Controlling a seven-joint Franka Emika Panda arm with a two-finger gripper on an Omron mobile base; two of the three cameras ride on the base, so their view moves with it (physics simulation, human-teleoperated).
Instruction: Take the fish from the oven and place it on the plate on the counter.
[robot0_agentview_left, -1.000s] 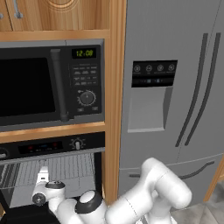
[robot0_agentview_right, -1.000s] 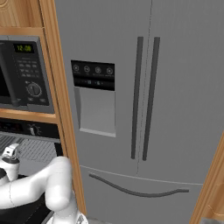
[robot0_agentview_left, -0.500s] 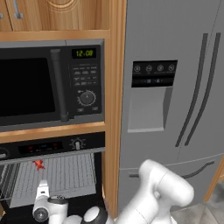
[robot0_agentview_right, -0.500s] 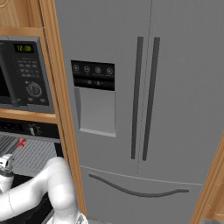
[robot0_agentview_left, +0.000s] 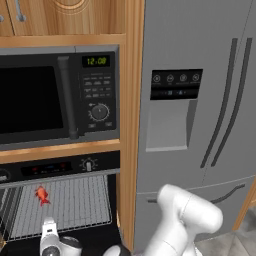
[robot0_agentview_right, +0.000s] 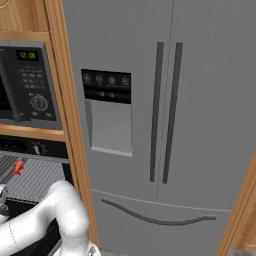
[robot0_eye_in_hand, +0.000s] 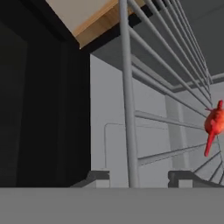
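Fish not yet fetched from the oven
We see the fish (robot0_agentview_left: 42, 195) lying on the oven's wire rack (robot0_agentview_left: 75, 202); our gripper (robot0_eye_in_hand: 143, 176), jaws parted and empty, sits low beside it.

Light was even and flat in both base views, with no clear source and no hard shadows. The fridge (robot0_agentview_left: 200, 100) showed a smooth grey sheen without glare. The oven (robot0_agentview_left: 60, 210) cavity was dim, its rack lit a mid grey, and the fish (robot0_agentview_left: 42, 195) stood out bright red against it. Both base views were soft and slightly blurred. In the hand view the left side fell to near black, the rack wires were soft-edged, and the fish (robot0_eye_in_hand: 213, 124) looked blurred.
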